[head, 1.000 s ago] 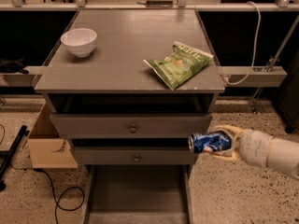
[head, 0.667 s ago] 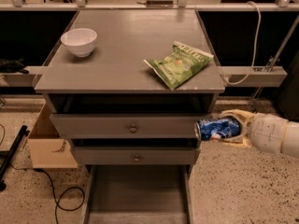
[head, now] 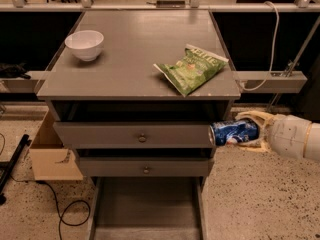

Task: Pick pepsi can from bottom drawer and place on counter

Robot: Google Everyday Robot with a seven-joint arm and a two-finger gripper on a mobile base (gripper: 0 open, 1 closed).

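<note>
The small blue metal pepsi can [head: 234, 132] hangs on its side just off the right side of the grey cabinet, at the height of the upper knobbed grey drawer [head: 135, 134]. Its silver end is turned toward the cabinet and is very near it; I cannot tell if they touch. The cream two-finger tool [head: 241, 132] holds the can from the right, with one finger above the can's body and one below, both closed on it. The deep grey bottom drawer [head: 147, 209] stands open under the front edge, and its flat floor shows nothing inside.

I judge that the step in hand is the carry up to the flat grey rectangular bench [head: 135, 49].

- To do it well, the tool should first go a little away from the cabinet, so the silver end does not scrape the drawer front.
- Then it should rise past the right edge of the bench. The grey side rail [head: 270, 81] sticks out just beyond that edge, nearly above the can, so the path must pass in front of it.
- The crumpled green chip bag [head: 192, 68] lies near the front right corner, and the round white bowl [head: 84, 44] sits near the left edge.
- The bare middle of the bench toward the front edge seems the safest place.
- The can is horizontal and would probably roll if released so; it is better to turn it upright before opening.
</note>
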